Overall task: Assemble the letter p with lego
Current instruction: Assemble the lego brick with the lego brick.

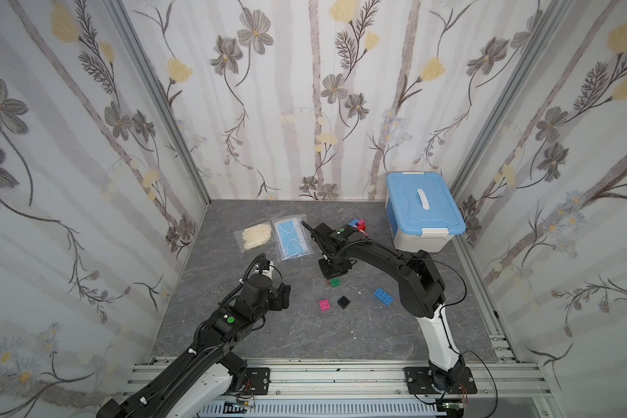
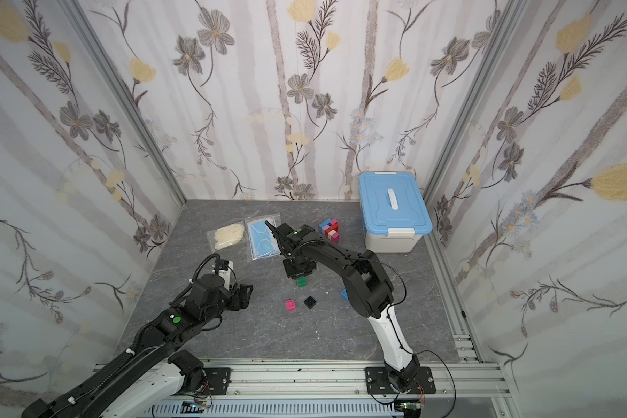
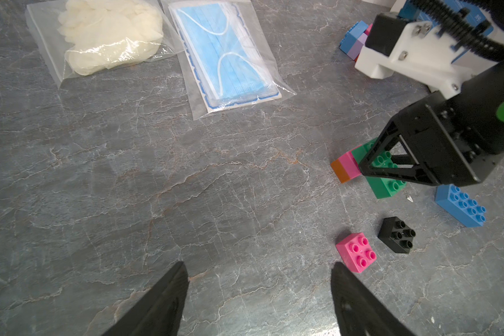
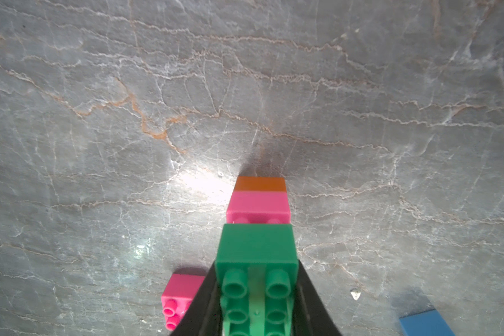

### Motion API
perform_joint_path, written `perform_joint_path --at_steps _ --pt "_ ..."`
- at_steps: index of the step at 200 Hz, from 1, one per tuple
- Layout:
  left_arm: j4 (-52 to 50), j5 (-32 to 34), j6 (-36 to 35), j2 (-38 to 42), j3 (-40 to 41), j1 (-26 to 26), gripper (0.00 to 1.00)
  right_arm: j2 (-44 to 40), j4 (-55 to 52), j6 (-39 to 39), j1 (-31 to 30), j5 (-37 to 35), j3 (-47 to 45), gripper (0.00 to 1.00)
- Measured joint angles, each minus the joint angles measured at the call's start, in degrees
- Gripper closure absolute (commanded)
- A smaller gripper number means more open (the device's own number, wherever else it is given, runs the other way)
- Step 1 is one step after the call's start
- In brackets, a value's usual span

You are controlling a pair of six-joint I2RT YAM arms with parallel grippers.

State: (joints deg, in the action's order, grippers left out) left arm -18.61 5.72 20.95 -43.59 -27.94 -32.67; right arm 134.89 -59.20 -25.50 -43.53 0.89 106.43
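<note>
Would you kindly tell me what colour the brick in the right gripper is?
Green; the brick shows best in the right wrist view.

Open tabletop (image 3: 128,189) beside pink brick (image 3: 356,252)

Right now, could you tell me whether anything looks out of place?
Two sealed bags lie side by side on the table, unrelated to brick building: one of crumpled cream material, one of blue face masks. A tiny pale scrap lies between the green brick and the blue brick, like debris.
</note>
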Motion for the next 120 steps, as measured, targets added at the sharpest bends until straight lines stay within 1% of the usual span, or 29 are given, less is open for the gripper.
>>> perform_joint_path --at_steps 77,120 --pt "0.0 -0.4 0.0 0.3 0.1 0.0 0.21 1.8 -3.5 2.0 0.2 0.5 3.5 0.90" --pt "0.2 -0.9 0.0 0.3 0.2 0.0 0.21 5.1 -8.4 4.5 0.3 0.2 9.6 0.90"
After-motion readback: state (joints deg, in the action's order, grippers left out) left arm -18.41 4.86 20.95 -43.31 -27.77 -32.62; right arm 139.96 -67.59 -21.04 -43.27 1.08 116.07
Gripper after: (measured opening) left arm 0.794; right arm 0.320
